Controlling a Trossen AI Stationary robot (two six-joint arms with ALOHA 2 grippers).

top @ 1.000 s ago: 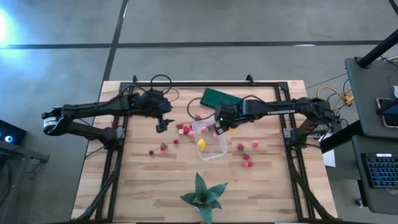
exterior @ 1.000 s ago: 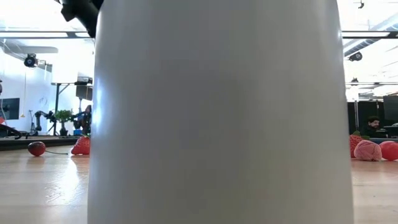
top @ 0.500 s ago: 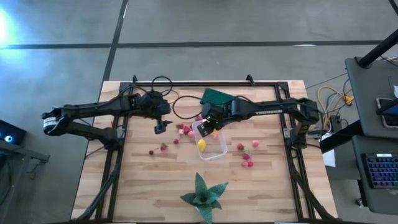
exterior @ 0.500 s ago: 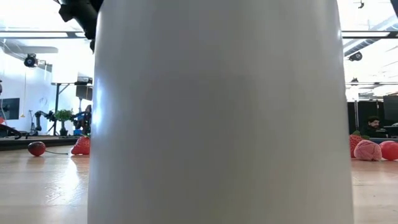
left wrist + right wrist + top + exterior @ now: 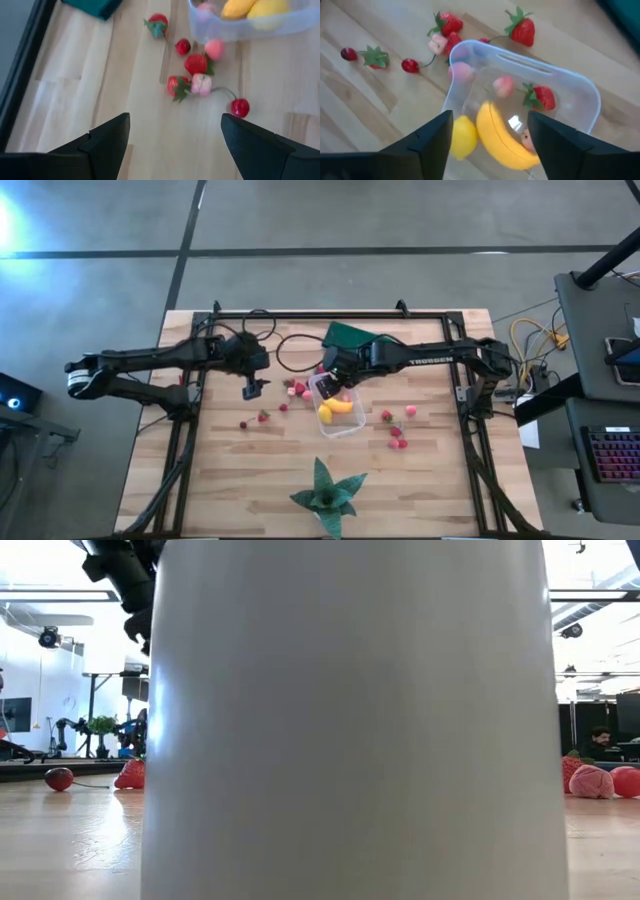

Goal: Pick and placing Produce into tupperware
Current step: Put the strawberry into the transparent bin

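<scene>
The clear tupperware [image 5: 352, 425] stands mid-table. Inside it lie a yellow banana [image 5: 505, 140], a lemon [image 5: 461, 137], a strawberry [image 5: 542, 97] and pink pieces. My right gripper [image 5: 335, 383] hangs open just above the tub's far left part, its fingers above the banana without touching it. My left gripper [image 5: 252, 388] hovers open to the tub's left, above bare wood. Loose red and pink berries [image 5: 196, 64] rest on the table between it and the tub. More berries [image 5: 398, 435] lie to the tub's right.
A green star-shaped leafy object [image 5: 326, 492] stands near the front edge; its pale pot [image 5: 350, 720] fills the low view. A flat dark green rectangle [image 5: 352, 337] lies behind the tub beside a black cable loop [image 5: 295, 352]. Two small berries [image 5: 262, 417] lie at front left.
My right gripper has gone toward the table's left, over the tub, carrying the banana, and has opened. The banana has dropped into the tub and lies beside the lemon. My left gripper has sunk a little, still open.
</scene>
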